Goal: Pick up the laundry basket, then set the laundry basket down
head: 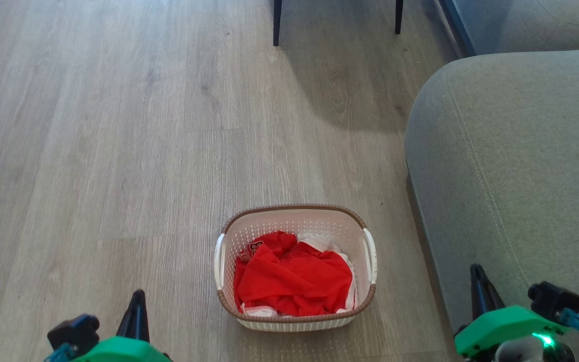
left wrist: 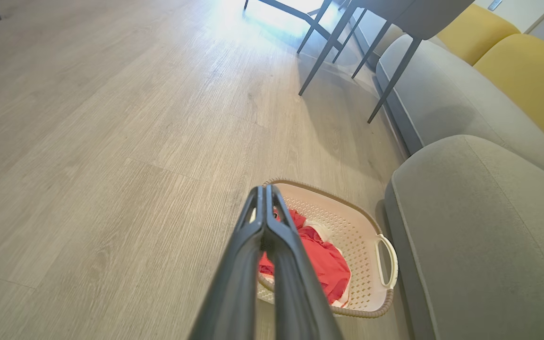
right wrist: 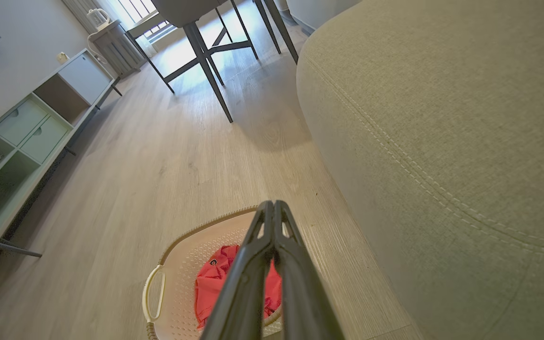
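Fingers (left wrist: pixel 248 274) of the left gripper (head: pixel 137 304) are pressed flat together with nothing between them. The right gripper (head: pixel 478 281) is the same, closed up and holding nothing. The left one sits low on the robot's left side. The right one sits low on the robot's right side, in front of the grey sofa (head: pixel 510 176). Neither one touches the basket.

Between the two grippers, and a little further out, the laundry basket (head: pixel 294 223) stands upright on the wood floor (head: pixel 118 151). It is just beside the sofa. It has not been picked up yet.

Red clothes (head: pixel 294 276) lie in a soft heap inside it, with some white cloth under them.

The basket is small, made of plastic and full of little holes, so it is probably light. The clothes should not add much weight. The walls look stiff, but thin plastic like this may bend a bit if it is squeezed hard.

The best places to hold it are the two white handles, the left handle (head: pixel 218 261) and the right handle (head: pixel 371 254). Each gripper would have to open first and then close on its own handle. The handles look smooth, so they might slip. The right handle is near the sofa, so there is not much room on that side. Lifting both ends together should keep the basket flat, so the clothes stay in.
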Robot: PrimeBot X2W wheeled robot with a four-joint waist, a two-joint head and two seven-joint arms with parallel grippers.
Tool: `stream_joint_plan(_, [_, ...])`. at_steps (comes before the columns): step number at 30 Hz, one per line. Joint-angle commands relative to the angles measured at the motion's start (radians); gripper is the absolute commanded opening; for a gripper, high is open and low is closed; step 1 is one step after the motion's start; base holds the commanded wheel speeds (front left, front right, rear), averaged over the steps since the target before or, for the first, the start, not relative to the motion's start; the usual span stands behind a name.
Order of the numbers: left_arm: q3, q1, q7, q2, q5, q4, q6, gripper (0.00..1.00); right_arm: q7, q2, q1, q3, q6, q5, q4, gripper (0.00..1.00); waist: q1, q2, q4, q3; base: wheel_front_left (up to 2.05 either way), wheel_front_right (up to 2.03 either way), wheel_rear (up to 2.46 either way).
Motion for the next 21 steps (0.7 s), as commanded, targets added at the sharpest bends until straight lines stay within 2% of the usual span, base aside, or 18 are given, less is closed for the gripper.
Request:
stream_joint_plan(1, [0.018, -0.052, 0.009, 0.003, -0.029, -0.032, -0.005, 0.00, 0.006, -0.016, -0.051, -0.006, 0.000, 0.030, -0.038, 0.00, 0.0000, -0.0001, 0.000, 0.000, 0.00, 0.00, 0.00])
stream_joint_plan(21, [0.054, -0.094, 0.067, 0.003, -0.257, -0.031, -0.028, 0.00, 0.060, -0.023, -0.072, -0.028, 0.000, 0.254, -0.043, 0.00, 0.0000, -0.0001, -0.003, 0.002, 0.00, 0.00, 0.00])
